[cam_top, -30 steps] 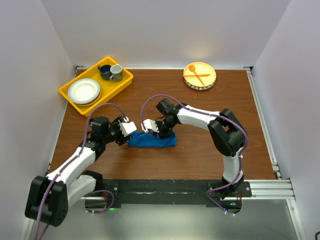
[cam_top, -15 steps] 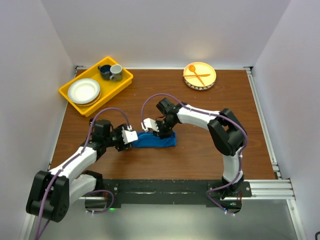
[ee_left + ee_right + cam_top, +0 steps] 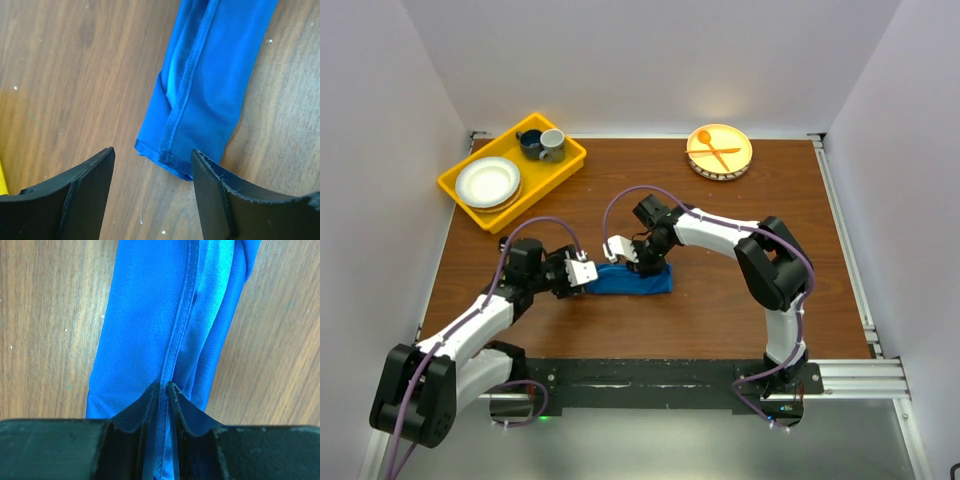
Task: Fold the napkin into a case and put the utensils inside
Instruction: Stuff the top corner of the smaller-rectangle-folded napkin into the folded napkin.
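Note:
The napkin [image 3: 638, 281] lies on the table as a long, narrow blue strip of folded cloth. My right gripper [image 3: 623, 258] is down on its right part, shut on the stitched hem; in the right wrist view that hem runs up between the closed tips of the right gripper [image 3: 165, 385] over the napkin [image 3: 140, 315]. My left gripper [image 3: 583, 273] is open at the strip's left end. In the left wrist view the left gripper [image 3: 152, 152] straddles the end corner of the napkin [image 3: 215, 75] without touching it. The utensils are on a round plate.
A yellow tray [image 3: 448, 186] at the back left holds white plates [image 3: 487, 182] and two mugs [image 3: 542, 143]. A round plate [image 3: 738, 165] at the back right carries an orange plastic spoon and fork [image 3: 714, 152]. White walls close in three sides.
My left gripper has come nearer and to the right, down to the napkin's left end. The right gripper has kept its hold in the same place.

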Tool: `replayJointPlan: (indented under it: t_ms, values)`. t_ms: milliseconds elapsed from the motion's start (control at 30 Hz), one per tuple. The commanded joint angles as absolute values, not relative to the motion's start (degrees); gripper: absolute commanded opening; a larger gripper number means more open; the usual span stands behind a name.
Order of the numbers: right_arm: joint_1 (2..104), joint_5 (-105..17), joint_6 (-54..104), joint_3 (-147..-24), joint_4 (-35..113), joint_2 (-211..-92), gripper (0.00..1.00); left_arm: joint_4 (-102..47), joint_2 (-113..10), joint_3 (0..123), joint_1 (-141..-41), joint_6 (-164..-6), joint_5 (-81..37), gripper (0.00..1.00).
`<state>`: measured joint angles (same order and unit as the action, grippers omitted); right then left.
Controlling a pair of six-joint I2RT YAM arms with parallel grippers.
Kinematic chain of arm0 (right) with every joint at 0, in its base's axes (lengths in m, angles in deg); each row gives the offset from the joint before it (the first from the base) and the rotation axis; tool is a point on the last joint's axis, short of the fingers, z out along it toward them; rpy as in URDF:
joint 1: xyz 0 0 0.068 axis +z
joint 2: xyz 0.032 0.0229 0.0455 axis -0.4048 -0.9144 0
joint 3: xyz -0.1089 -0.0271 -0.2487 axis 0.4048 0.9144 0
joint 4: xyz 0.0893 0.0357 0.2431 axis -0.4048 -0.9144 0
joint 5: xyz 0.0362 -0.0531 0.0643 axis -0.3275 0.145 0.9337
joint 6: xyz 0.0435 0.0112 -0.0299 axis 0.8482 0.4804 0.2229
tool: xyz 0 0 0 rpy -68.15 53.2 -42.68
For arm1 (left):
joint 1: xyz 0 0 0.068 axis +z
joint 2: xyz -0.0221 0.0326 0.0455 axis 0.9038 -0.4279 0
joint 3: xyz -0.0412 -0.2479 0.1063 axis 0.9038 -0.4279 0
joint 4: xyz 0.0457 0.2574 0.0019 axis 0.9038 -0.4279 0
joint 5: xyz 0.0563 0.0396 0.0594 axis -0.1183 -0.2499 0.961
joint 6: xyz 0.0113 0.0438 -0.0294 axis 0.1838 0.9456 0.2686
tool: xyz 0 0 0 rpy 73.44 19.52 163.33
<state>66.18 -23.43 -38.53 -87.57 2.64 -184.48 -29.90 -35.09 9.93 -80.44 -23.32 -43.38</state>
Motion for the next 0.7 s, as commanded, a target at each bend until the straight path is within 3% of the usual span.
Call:
replayJointPlan:
  t_ms: [0,367,667]
  values:
    - [66.33,-27.69,-38.01,-84.48,-4.49,-190.28,0.20,-28.07,-33.66,10.43,-80.13,-24.75,-42.98,0.67]
    - [66.24,-27.60,-37.92,-84.39,-4.40,-190.36,0.20,-25.43,-40.78,12.62,-79.52,-25.38,-41.56,0.67]
    - [66.24,-27.60,-37.92,-84.57,-4.66,-190.36,0.20,-21.04,-42.44,11.83,-86.19,-26.34,-39.65,0.67]
